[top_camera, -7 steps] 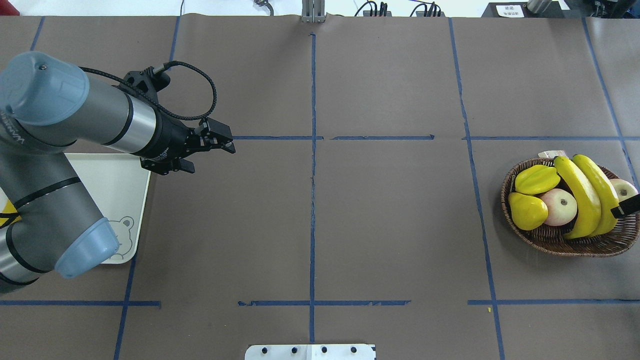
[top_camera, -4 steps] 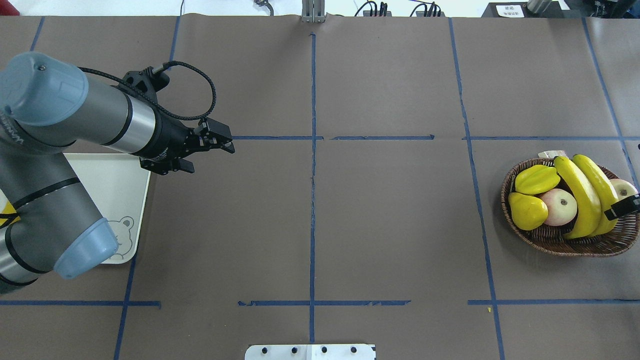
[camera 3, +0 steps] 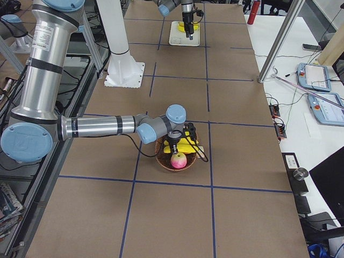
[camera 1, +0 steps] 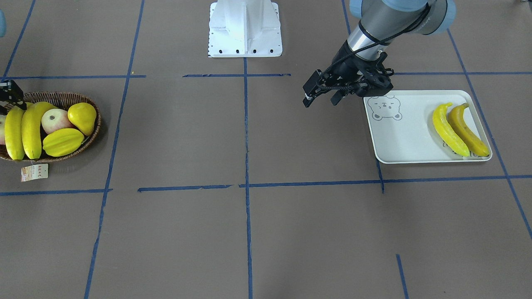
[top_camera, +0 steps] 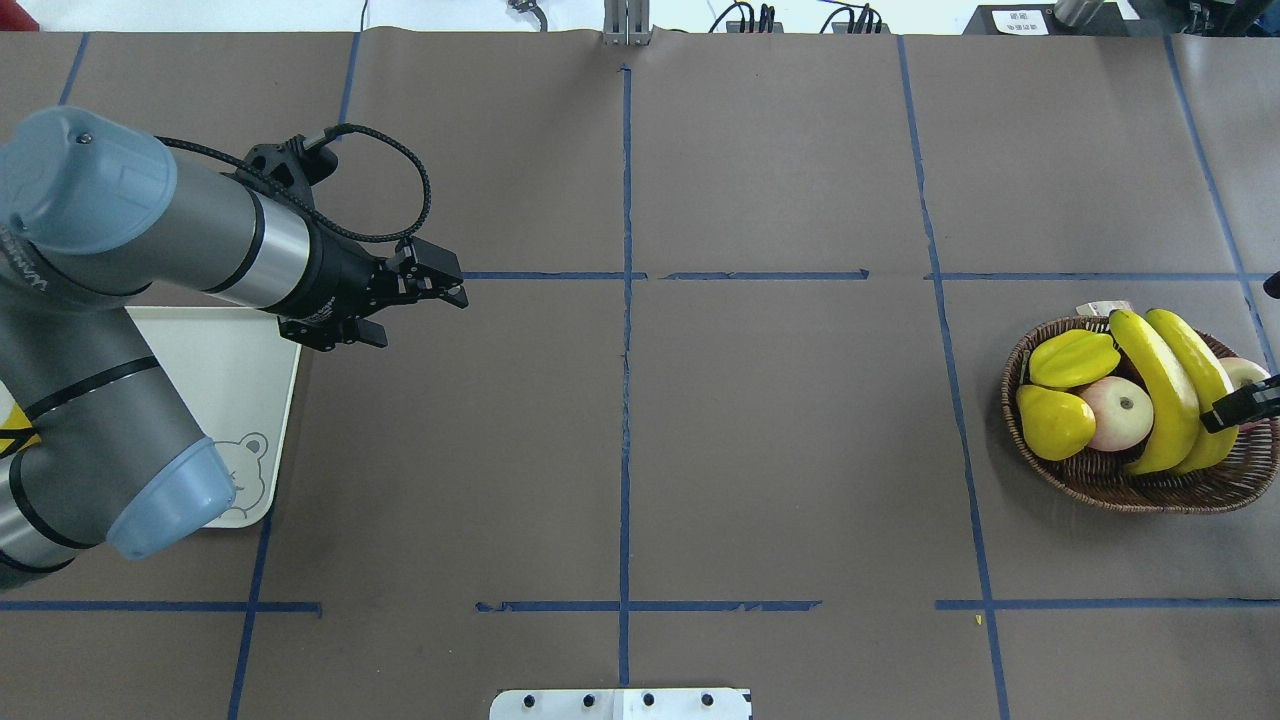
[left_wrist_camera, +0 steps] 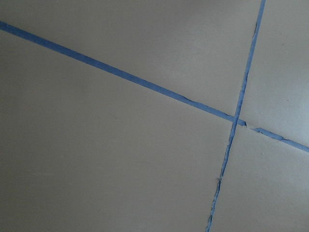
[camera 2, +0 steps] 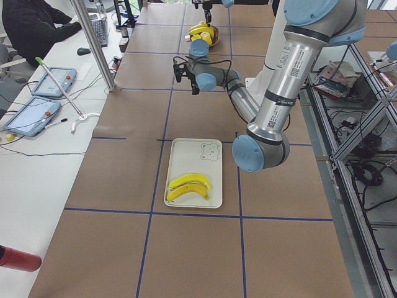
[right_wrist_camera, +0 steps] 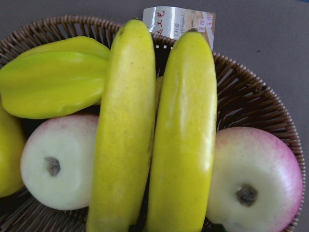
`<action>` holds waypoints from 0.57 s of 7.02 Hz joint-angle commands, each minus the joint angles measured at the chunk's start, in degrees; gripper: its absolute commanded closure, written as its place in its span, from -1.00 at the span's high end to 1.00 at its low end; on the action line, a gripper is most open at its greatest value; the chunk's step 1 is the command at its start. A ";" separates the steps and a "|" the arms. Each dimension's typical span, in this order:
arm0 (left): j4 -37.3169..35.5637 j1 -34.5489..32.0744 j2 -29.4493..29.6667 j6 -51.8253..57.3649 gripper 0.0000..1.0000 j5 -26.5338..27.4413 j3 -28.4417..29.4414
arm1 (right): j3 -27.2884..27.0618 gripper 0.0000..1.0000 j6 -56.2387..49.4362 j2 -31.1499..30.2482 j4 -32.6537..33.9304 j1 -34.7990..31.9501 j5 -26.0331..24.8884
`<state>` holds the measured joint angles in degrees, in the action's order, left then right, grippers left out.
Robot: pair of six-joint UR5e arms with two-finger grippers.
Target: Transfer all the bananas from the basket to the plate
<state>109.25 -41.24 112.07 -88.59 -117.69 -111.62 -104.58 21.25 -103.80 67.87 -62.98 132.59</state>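
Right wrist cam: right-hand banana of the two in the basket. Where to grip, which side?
Probably from above, jaws across the banana in the third nearest the paper tag: there it parts from the neighbouring banana and clears the apple, leaving finger room; mid-length it is wedged between both.

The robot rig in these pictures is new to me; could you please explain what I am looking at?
These are two robot arms at a table, each ending in a two-finger gripper. Four fixed cameras look from overhead, the front and both table ends; two close-ups come from wrist cameras. Two bananas lie on the bear-printed plate; two more bananas lie in the basket with a starfruit, a pear and two apples. The left gripper hangs open and empty near the plate; the right gripper hovers over the basket, holding nothing.
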 commanded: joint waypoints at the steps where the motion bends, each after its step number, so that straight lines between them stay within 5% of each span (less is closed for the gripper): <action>1: 0.00 0.02 -0.01 0.00 0.99 0.00 -0.08 | 1.47 0.17 0.10 1.22 -0.10 0.05 -0.40; 3: 0.00 0.02 -0.09 0.00 0.99 0.00 -0.17 | 1.84 0.17 -0.07 1.23 -0.19 -0.13 -0.58; 4: 0.00 0.02 -0.27 0.00 0.99 0.00 -0.26 | 1.49 -0.23 -0.07 1.23 -0.28 -0.13 -0.58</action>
<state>109.25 -41.22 111.94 -88.59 -117.69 -111.80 -102.89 21.22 -102.61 67.68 -63.06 132.03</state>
